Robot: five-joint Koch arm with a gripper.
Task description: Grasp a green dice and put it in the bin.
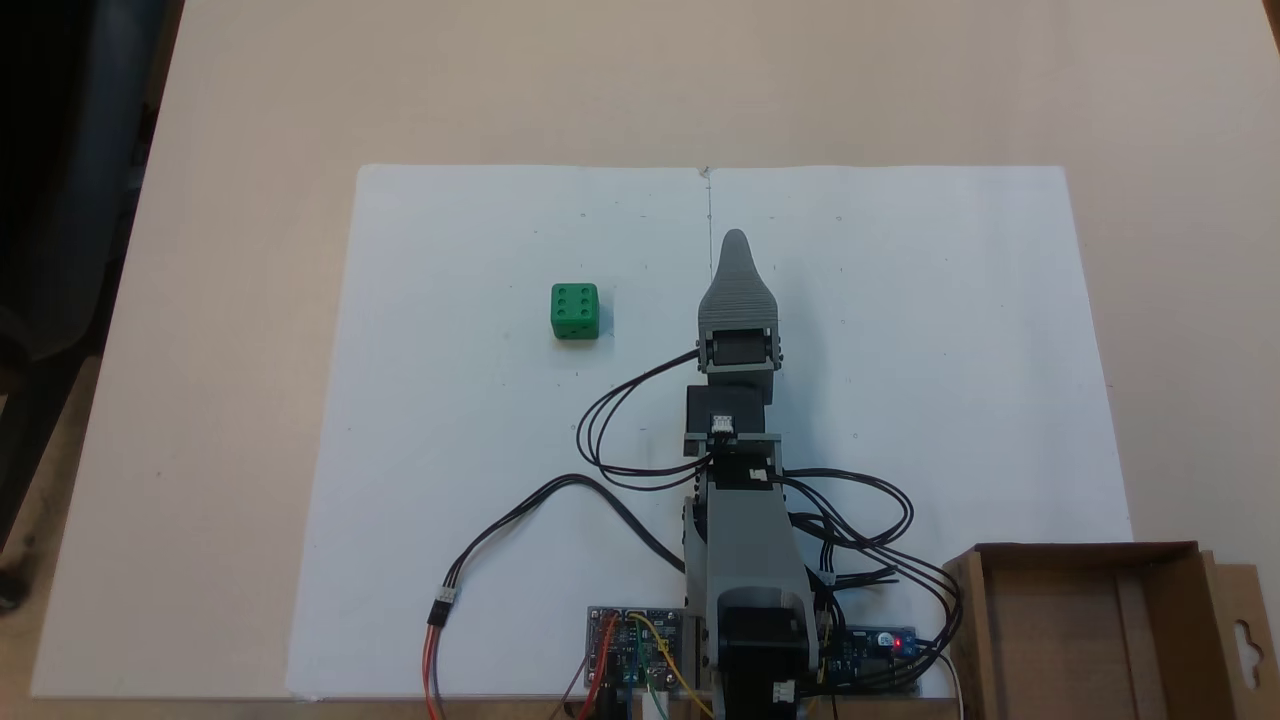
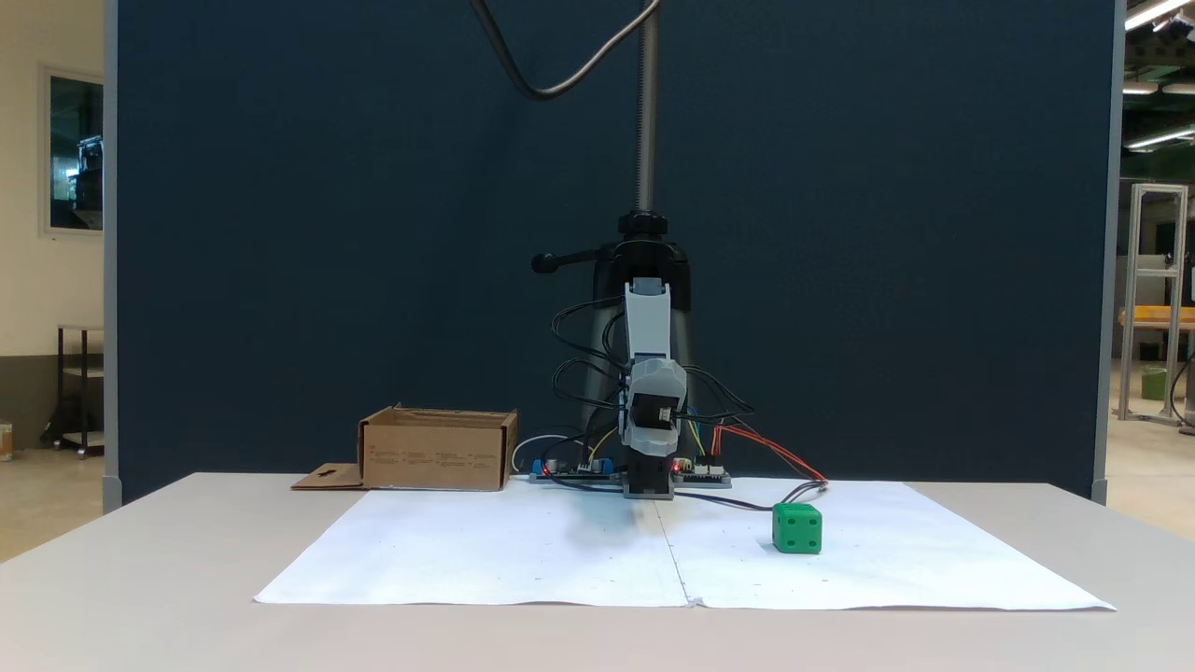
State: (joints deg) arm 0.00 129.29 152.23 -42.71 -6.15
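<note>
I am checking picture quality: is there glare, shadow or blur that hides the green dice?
In a fixed view from above, the green dice is sharp and evenly lit, its pips clear, with little shadow. In a fixed view from the front, the dice contrasts with the white paper; ceiling lights glare top right, away from it.

Work surface: light beige table [image 1: 250,120], matte, with white paper sheet [image 1: 480,520] laid flat on top. Dark chair [image 1: 60,200] partly visible beside table's left edge in top-down fixed view.

Backdrop: dark blue partition panel [image 2: 327,233] standing behind table, grey edge trim. Grey threaded pole [image 2: 646,103] rising in front of panel, cable looped near top.

Room left of panel: cream wall, framed window [image 2: 75,154], low dark shelf frame [image 2: 79,392].

Room right of panel: ceiling strip lights [image 2: 1153,14], aluminium frame rack [image 2: 1158,299], pale floor.
</note>
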